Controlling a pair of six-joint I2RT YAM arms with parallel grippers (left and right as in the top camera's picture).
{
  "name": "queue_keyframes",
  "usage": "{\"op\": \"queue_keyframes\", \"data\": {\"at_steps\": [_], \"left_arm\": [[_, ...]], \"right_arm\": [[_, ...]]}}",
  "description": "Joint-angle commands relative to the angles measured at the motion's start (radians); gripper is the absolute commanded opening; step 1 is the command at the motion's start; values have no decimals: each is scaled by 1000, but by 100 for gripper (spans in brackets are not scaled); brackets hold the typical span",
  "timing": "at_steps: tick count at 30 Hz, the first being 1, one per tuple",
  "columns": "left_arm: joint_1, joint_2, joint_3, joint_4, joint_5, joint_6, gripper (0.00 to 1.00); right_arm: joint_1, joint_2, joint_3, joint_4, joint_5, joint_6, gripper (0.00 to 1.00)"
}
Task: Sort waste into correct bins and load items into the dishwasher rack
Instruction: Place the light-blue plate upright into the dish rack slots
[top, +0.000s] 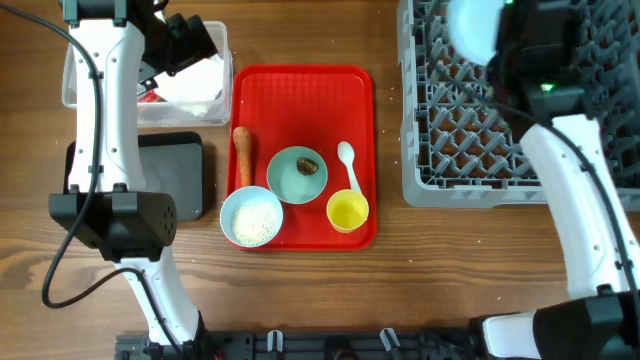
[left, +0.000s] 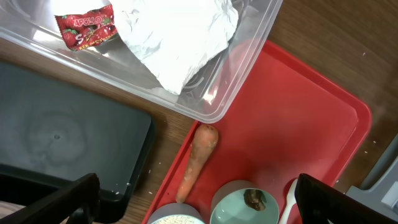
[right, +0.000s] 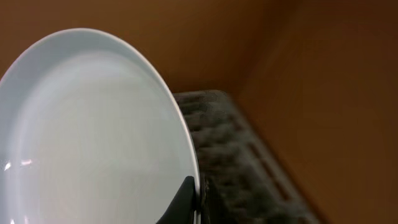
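Plate: the light blue plate (right: 93, 137) is up in the air and tilted on its edge. In the overhead view it is above the 11 o'clock corner of the dishwasher rack (top: 500, 130).
Right gripper (top: 503, 45): the jaws are closed on the rim of the plate. Two dark fingers show at the plate's lower edge.
Rack place: it stands at 3 o'clock from the red tray (top: 300, 90), apart from it.
Waste in bin: the crumpled napkin (left: 180, 37) and the red wrapper (left: 86, 28) lie side by side inside the clear tub (left: 214, 109).
Left gripper (top: 190, 42): it hovers above the tub, the jaws are wide open and hold nothing; both fingers (left: 56, 202) show low in the wrist view.
Tub place: at 10 o'clock from the red tray.
Black tray (left: 62, 137): at 6 o'clock from the tub, just beside it.
Carrot (top: 243, 155): lies along the 9 o'clock edge of the red tray.
Teal bowl (top: 290, 180): in the middle of the tray, with the brown scrap (top: 309, 166) inside.
Rice bowl (top: 251, 217): at the 7 o'clock corner, just beside the teal bowl, with white rice inside.
Yellow cup (top: 347, 211): upright at the 5 o'clock corner.
White spoon (top: 348, 163): at 12 o'clock from the cup, its handle pointing to the cup.
Table (top: 400, 280): brown wood under everything.
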Motion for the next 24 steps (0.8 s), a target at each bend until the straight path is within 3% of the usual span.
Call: {"op": "queue_keyframes", "data": {"at_steps": [1, 5, 7, 20, 23, 24], "left_arm": [[-4, -10, 0, 0, 9, -17, 100], [-4, -10, 0, 0, 9, -17, 100], [-4, -10, 0, 0, 9, -17, 100], [-4, -10, 0, 0, 9, -17, 100], [-4, -10, 0, 0, 9, -17, 100], [-4, -10, 0, 0, 9, -17, 100]], "right_arm": [[-108, 49, 10, 80, 126, -204, 4], [-198, 159, 10, 235, 57, -529, 4], [-202, 206, 10, 266, 24, -607, 4], [-164, 363, 10, 278, -122, -595, 6], [-163, 365, 10, 273, -159, -520, 100], [-164, 365, 10, 276, -159, -467, 100]]}}
